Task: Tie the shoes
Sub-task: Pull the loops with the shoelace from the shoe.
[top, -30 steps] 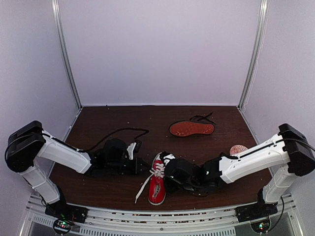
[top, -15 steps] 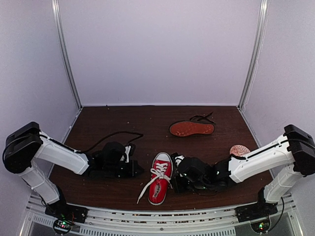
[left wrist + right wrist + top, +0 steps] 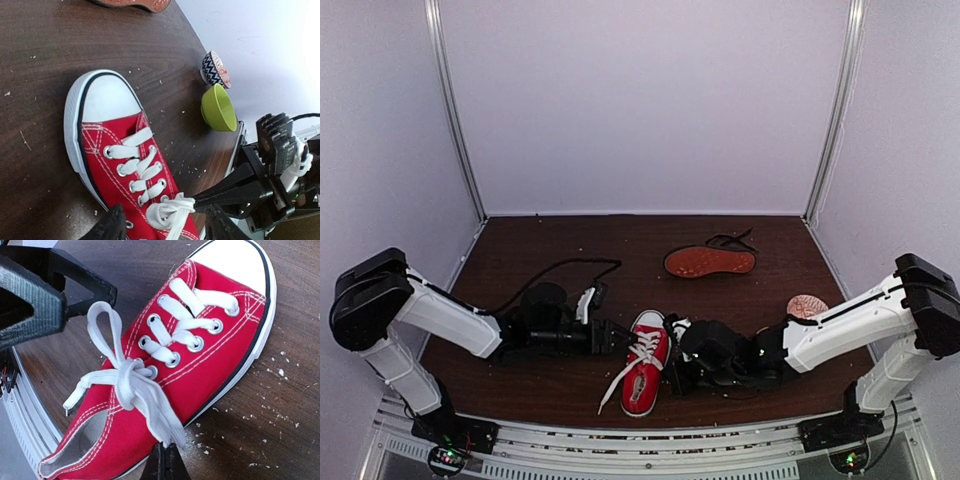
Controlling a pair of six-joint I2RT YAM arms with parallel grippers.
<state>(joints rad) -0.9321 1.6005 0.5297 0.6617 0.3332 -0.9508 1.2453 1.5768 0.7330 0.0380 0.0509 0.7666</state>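
One red sneaker [image 3: 220, 360], white laces [image 3: 131, 377]

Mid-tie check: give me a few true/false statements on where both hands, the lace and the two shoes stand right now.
1. The right hand is shut on the red sneaker's white lace. True.
2. The left hand is clamped on the lace as well. False: it is open, gripping nothing.
3. The black shoe stands upright against the sneaker. False: it lies sole up, apart from it, farther back.
4. The sneaker's toe points toward the far side. True.
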